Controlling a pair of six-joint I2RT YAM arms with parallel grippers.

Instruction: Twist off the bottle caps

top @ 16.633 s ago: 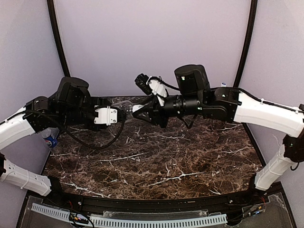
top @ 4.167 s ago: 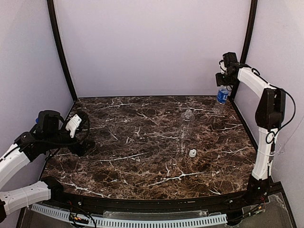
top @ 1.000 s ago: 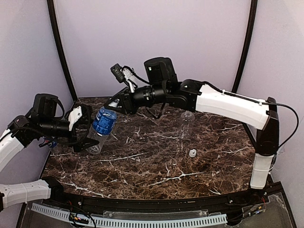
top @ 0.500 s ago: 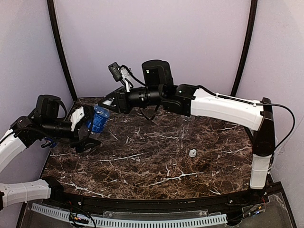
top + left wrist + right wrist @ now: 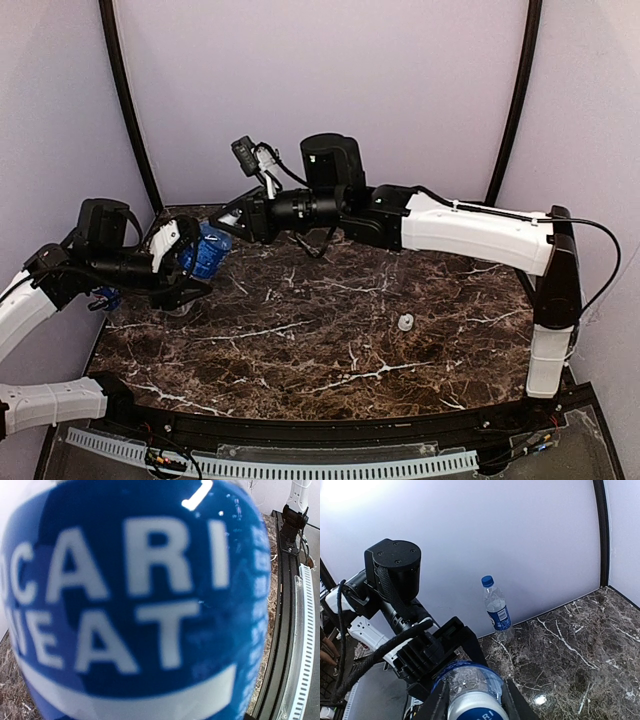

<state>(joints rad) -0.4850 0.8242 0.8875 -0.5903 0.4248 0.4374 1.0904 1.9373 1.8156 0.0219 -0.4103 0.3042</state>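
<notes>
Marble tabletop [image 5: 400,270] below, the right gripper [image 5: 228,222] clamps the blue-labelled bottle [image 5: 205,255], newly carried into the left gripper [image 5: 188,268] (closing, grip not yet certain); cap-twisting looks next.

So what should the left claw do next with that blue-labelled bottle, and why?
Probably clamp the left gripper firmly onto the bottle. Its jaws sit around the lower body, while the right gripper holds the top end. A steady hold seems needed before any twisting of the cap.
</notes>
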